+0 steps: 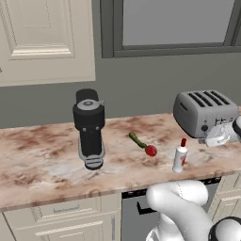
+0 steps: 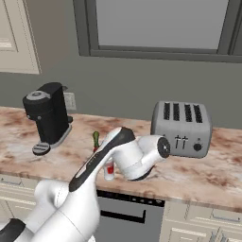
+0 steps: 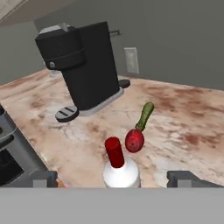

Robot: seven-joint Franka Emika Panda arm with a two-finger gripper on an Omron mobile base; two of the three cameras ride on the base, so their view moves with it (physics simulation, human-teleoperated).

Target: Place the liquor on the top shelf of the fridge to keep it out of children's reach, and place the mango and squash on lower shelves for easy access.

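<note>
Liquor (image 3: pixel 119 168) upright; mango (image 3: pixel 134 140) touching squash (image 3: pixel 145 116).

**Tabletop layout under the window**

In the left base view the coffee machine (image 1: pixel 89 128) stands left of centre on the tabletop (image 1: pixel 37 160). The squash (image 1: pixel 137 140) lies at centre, its lower end touching the mango (image 1: pixel 151 150). The liquor (image 1: pixel 180 156) stands upright right of the mango, near the front edge. The toaster (image 1: pixel 205 112) sits at the right, behind the liquor.

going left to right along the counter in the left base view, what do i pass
coffee machine → squash → mango → liquor → toaster
</note>
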